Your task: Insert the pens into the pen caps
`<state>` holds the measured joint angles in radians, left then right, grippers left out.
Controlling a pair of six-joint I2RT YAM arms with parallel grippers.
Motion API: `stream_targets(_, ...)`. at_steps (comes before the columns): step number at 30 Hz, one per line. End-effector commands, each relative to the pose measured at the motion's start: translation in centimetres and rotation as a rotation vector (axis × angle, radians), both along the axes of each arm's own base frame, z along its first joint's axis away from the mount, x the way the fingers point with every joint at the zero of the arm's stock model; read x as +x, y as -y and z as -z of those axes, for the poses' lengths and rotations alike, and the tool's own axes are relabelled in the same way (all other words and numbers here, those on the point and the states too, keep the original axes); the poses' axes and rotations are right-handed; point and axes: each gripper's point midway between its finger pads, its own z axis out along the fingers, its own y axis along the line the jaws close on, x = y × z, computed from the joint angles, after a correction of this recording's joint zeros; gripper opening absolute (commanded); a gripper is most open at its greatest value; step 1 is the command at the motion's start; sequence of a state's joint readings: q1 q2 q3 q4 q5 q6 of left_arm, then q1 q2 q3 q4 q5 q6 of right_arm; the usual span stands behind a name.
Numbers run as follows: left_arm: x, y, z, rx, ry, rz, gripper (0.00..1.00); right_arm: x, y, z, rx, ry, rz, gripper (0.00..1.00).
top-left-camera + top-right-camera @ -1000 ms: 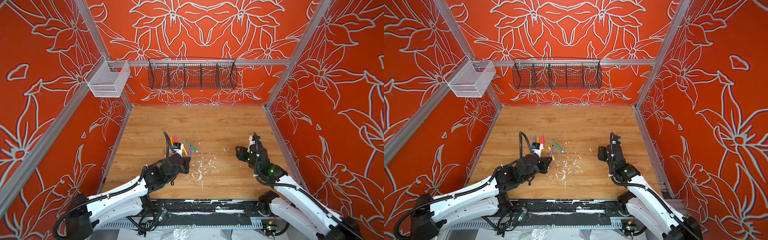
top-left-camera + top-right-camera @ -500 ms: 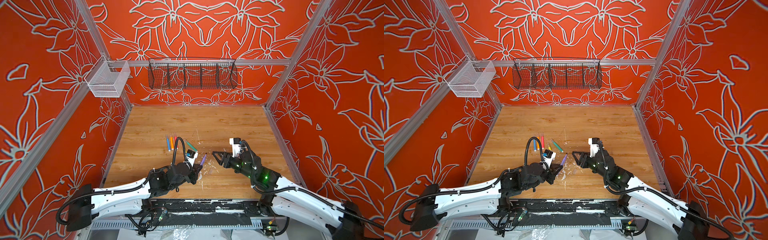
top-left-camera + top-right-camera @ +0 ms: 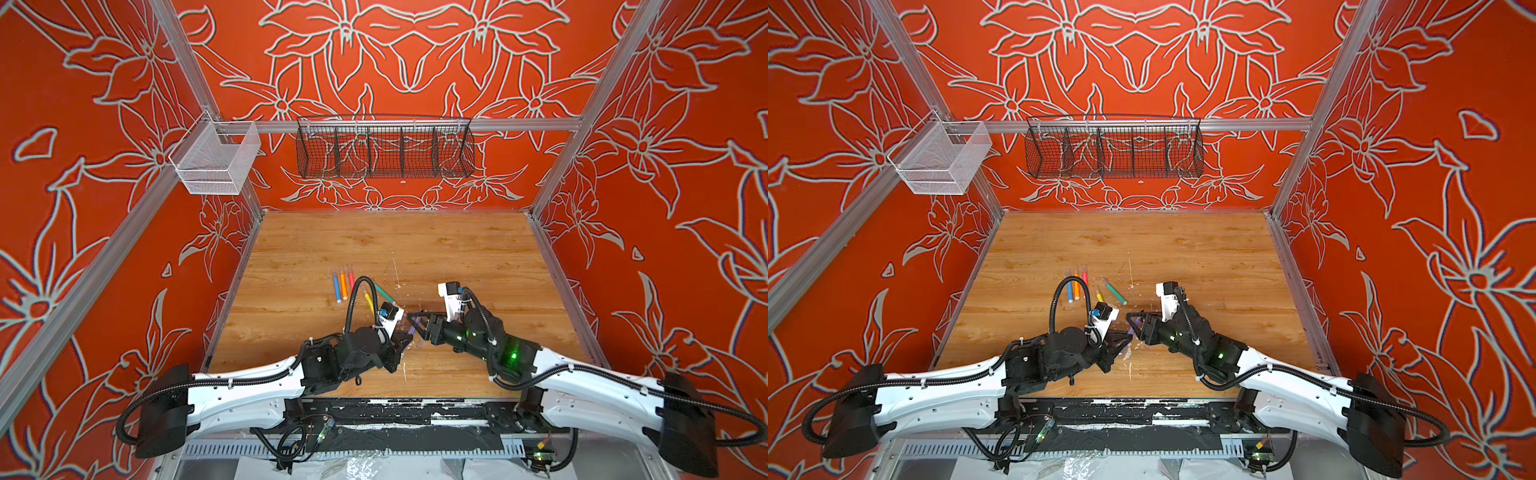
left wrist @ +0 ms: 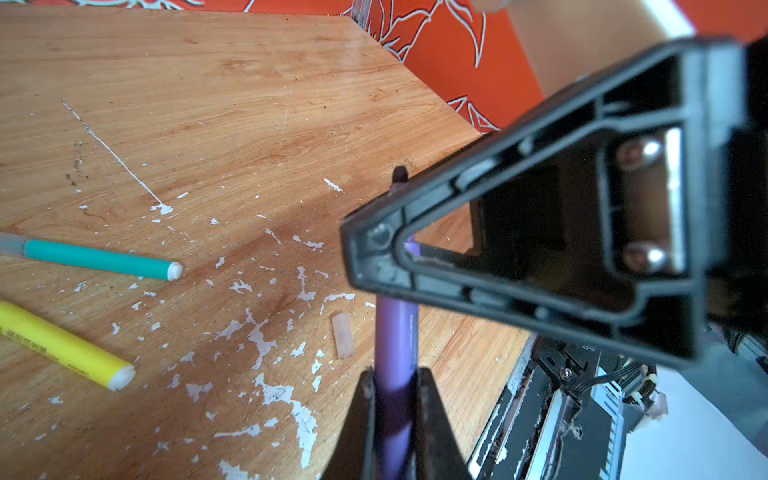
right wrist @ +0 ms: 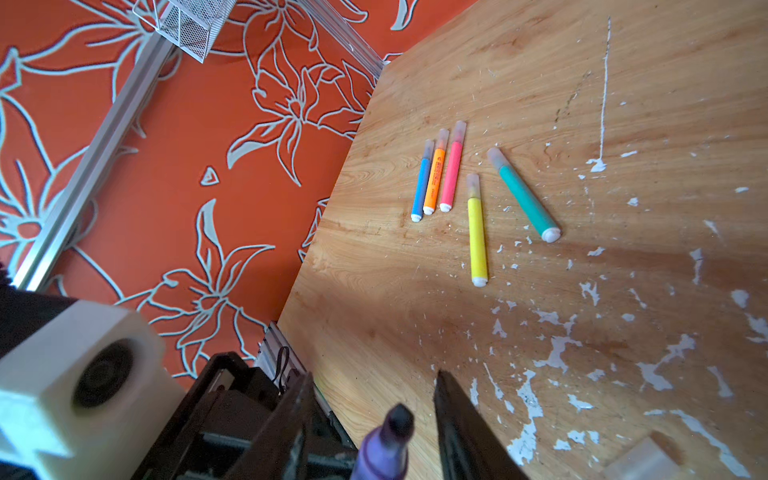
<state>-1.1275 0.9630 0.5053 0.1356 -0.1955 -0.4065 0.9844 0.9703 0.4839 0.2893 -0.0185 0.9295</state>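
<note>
- Left pincer is clamped on the purple pen near the front of the table in both top views. The right pincer faces it nose to nose. The pen is held clear of the wood, probably so that its tip end is free to work on.
- Left wrist view: the jaws squeeze the barrel low down, so most of the pen sticks out. One black finger of the right pincer crosses in front of the barrel, and the dark tip shows beyond it. A loose cap lies on the table just beside the pen, and nothing holds it.
- Right wrist view: the right pincer's jaws stand apart with the bare tip between them. As far as I can see it touches neither jaw, and there is no cap in them.
- Same view, further back: the blue pen, orange pen, pink pen, yellow pen and green pen each already wear a clear cap. The purple one therefore seems to be the last. The straddle looks more like a re-grip or handover than capping.
</note>
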Motion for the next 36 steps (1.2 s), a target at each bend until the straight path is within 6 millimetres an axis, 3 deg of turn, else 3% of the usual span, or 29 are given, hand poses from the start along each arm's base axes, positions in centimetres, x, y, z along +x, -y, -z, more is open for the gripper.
stream_targets(1,-0.3,0.4,-0.3,-0.025,0.023,0.026,0.00,0.4,-0.8,-2.0,0.057,0.023,0.013,0.44)
stream_targets(15,-0.3,-0.1,-0.5,-0.041,0.038,0.012,0.00,0.5,-1.0,-1.7,0.051,0.019,0.029,0.30)
stream_targets(21,0.1,-0.8,-0.8,-0.054,0.046,-0.030,0.00,0.1,-1.2,-1.3,0.042,0.010,0.023,0.37)
stream_targets(26,0.2,-0.8,-1.4,-0.070,0.058,-0.037,0.00,-0.2,-1.6,-1.2,0.042,0.010,0.013,0.36)
stream_targets(30,0.1,-0.4,-1.6,-0.078,0.061,-0.019,0.00,-0.4,-2.2,-1.4,0.045,0.013,0.000,0.28)
stream_targets(36,0.0,-0.5,-1.6,-0.084,0.061,-0.017,0.00,-0.4,-2.7,-1.6,0.038,0.014,-0.004,0.08)
